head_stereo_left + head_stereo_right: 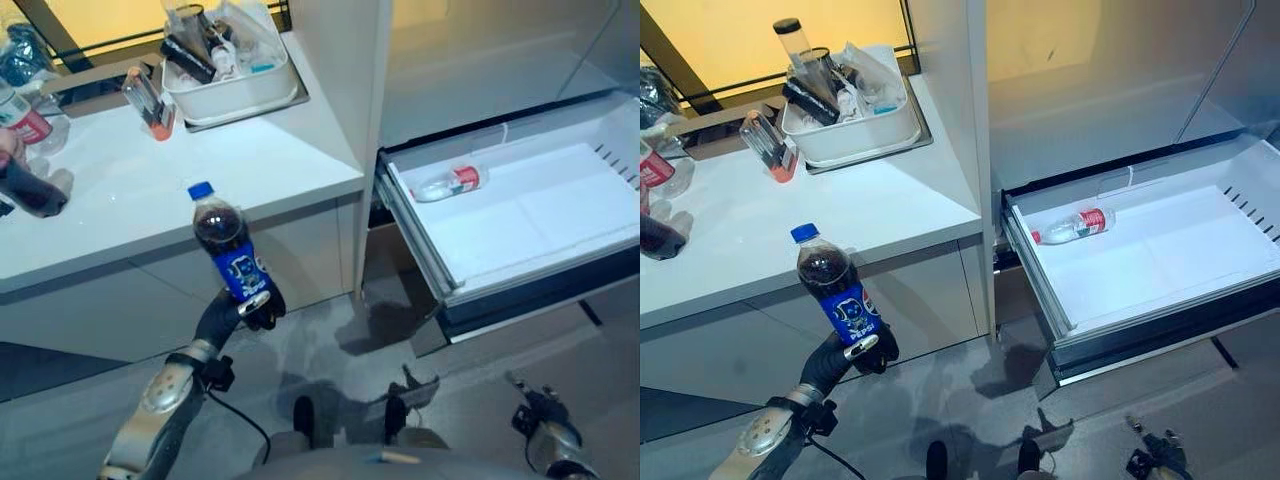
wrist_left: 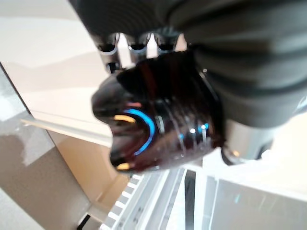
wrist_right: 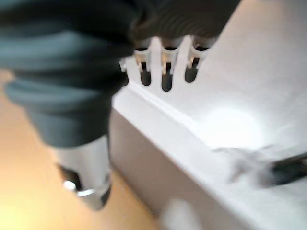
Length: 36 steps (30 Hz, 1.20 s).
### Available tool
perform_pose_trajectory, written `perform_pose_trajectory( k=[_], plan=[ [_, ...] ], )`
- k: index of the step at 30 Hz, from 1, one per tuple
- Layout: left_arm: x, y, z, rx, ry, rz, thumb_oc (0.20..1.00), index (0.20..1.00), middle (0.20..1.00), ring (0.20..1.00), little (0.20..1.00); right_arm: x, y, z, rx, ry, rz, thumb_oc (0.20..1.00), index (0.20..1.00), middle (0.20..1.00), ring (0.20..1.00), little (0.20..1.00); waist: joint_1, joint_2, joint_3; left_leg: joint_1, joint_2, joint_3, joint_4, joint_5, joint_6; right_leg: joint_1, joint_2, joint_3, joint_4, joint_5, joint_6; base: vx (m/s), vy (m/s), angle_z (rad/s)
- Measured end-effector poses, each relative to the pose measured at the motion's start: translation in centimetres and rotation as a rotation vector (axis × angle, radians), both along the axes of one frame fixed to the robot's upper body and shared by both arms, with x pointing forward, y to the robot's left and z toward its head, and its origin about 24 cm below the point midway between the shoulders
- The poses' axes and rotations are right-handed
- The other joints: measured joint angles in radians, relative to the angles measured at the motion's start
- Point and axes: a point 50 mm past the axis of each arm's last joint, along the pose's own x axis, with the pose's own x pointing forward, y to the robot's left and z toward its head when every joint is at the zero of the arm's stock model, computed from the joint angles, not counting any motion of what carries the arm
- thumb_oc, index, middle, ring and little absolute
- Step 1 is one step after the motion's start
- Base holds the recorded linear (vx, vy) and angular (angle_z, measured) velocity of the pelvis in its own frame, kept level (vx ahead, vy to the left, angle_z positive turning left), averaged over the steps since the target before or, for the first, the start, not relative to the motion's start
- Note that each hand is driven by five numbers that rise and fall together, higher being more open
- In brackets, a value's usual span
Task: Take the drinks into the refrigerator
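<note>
counter (image 1: pixel 260 170): tray (image 1: pixel 235 95) at back | right: open drawer (image 1: pixel 560 250) | in drawer: bottle (image 1: pixel 448 183)

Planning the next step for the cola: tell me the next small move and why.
Probably carry the cola bottle rightward toward the open drawer. The left hand grips it upright by its lower part, in front of the counter; the drawer holds one clear bottle with bare floor beside it.

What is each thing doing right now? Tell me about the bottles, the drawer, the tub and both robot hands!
Cola bottle: upright, cap on, held off the counter.
Left hand: fingers curled round the cola bottle's bottom.
Right hand: fingers straight, holding nothing.
Fridge drawer: pulled open.
Clear bottle: lying on its side in the drawer.
White tub: on the counter, full of stuff.
</note>
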Motion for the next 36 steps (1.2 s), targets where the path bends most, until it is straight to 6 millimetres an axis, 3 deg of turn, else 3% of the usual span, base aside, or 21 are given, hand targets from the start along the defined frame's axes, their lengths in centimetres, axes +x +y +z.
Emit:
perform_pose_trajectory(
  k=[4, 5, 10, 14, 17, 19, 23, 25, 28, 29, 36],
  plan=[
    [-0.1, -0.8, -0.4, -0.036, 0.009, 0.011, 0.200, 0.200, 0.200, 0.200, 0.200, 2.0, -1.7, 3.5, -0.121, -0.209, -0.111, 1.000, 1.000, 1.000, 1.000, 1.000, -0.021, 0.005, -0.019, 0.010, -0.002, 0.006, 0.000, -0.001, 0.001, 0.003, -0.001, 0.012, 0.000, 0.002, 0.001, 0.02, 0.024, -0.09],
    [-0.1, -1.1, -0.7, -0.056, 0.014, 0.023, 0.200, 0.200, 0.200, 0.200, 0.200, 2.8, -2.1, 5.2, -0.184, -0.286, -0.130, 1.000, 1.000, 1.000, 1.000, 1.000, -0.026, 0.009, -0.028, 0.013, 0.001, 0.014, 0.000, -0.001, 0.002, 0.003, -0.001, 0.019, -0.003, 0.004, 0.001, 0.01, 0.020, -0.17],
    [-0.1, -1.4, -1.2, -0.056, 0.029, 0.053, 0.200, 0.200, 0.200, 0.200, 0.200, 6.5, -1.5, 11.6, -0.372, -0.536, -0.079, 1.000, 1.000, 1.000, 1.000, 1.000, -0.049, 0.020, -0.050, 0.028, 0.003, 0.041, -0.002, -0.004, 0.003, 0.003, 0.002, 0.046, -0.004, 0.010, -0.001, -0.01, 0.016, -0.16],
    [-0.1, -1.7, -1.3, -0.060, 0.028, 0.069, 0.200, 0.200, 0.200, 0.200, 0.200, 8.2, 0.8, 17.7, -0.584, -0.739, 0.040, 1.000, 1.000, 1.000, 1.000, 1.000, -0.052, 0.033, -0.063, 0.034, 0.005, 0.054, -0.005, -0.009, 0.004, 0.002, 0.002, 0.060, -0.005, 0.012, 0.003, 0.01, 0.000, -0.11],
    [-0.1, -2.1, -1.4, -0.069, 0.023, 0.082, 0.200, 0.200, 0.200, 0.200, 0.200, 9.3, 2.8, 21.5, -0.646, -0.899, 0.111, 1.000, 1.000, 1.000, 1.000, 1.000, -0.045, 0.036, -0.073, 0.036, 0.002, 0.054, -0.003, -0.008, 0.004, 0.004, 0.002, 0.061, 0.000, 0.015, 0.001, -0.01, -0.003, 0.00],
    [-0.2, -2.3, -1.5, -0.060, 0.024, 0.084, 0.200, 0.200, 0.200, 0.200, 0.200, 9.9, 6.1, 24.5, -0.697, -1.049, 0.297, 1.000, 1.000, 1.000, 1.000, 1.000, -0.045, 0.036, -0.076, 0.041, 0.003, 0.053, 0.000, -0.008, 0.004, 0.009, 0.003, 0.061, 0.000, 0.015, 0.001, 0.02, -0.011, 0.00],
    [-0.2, -2.3, -1.7, -0.069, 0.031, 0.092, 0.200, 0.200, 0.200, 0.200, 0.200, 10.7, 8.6, 25.3, -0.704, -1.095, 0.543, 1.000, 1.000, 1.000, 1.000, 1.000, -0.024, 0.024, -0.093, 0.045, 0.002, 0.047, 0.000, -0.008, 0.003, 0.020, 0.003, 0.049, 0.000, 0.010, 0.005, 0.00, -0.030, 0.07],
    [-0.1, -2.2, -1.7, -0.040, 0.025, 0.087, 0.200, 0.200, 0.200, 0.200, 0.200, 11.6, 9.8, 25.2, -0.713, -1.041, 0.777, 1.000, 1.000, 1.000, 1.000, 1.000, -0.014, 0.015, -0.099, 0.046, 0.003, 0.043, -0.001, -0.008, 0.004, 0.023, 0.002, 0.043, 0.000, 0.009, 0.006, 0.00, -0.047, 0.10],
    [0.0, -1.4, -1.6, 0.025, 0.010, 0.091, 0.200, 0.200, 0.200, 0.200, 0.200, 12.9, 11.3, 25.5, -0.681, -1.022, 0.985, 1.000, 1.000, 1.000, 1.000, 1.000, -0.008, 0.003, -0.108, 0.052, 0.002, 0.027, -0.003, -0.007, 0.005, 0.036, 0.001, 0.030, 0.000, 0.004, 0.008, 0.02, -0.040, 0.14],
    [0.1, -1.2, -1.4, 0.043, 0.001, 0.094, 0.200, 0.200, 0.200, 0.200, 0.200, 13.2, 11.8, 25.9, -0.682, -1.027, 1.035, 1.000, 1.000, 1.000, 1.000, 1.000, 0.012, 0.000, -0.110, 0.053, 0.002, 0.024, -0.002, -0.007, 0.005, 0.040, 0.001, 0.026, -0.002, 0.004, 0.008, 0.00, -0.035, 0.08],
    [1.9, 0.1, 0.1, 0.246, -0.091, 0.083, 0.200, 0.200, 0.200, 0.200, 0.200, 17.1, 15.1, 31.1, -0.789, -1.021, 1.433, 1.000, 1.000, 1.000, 1.000, 1.000, 0.043, -0.028, -0.123, 0.062, -0.004, 0.000, 0.000, -0.003, 0.005, 0.060, -0.001, 0.004, -0.005, 0.003, 0.007, 0.00, -0.025, 0.10]
  ],
)
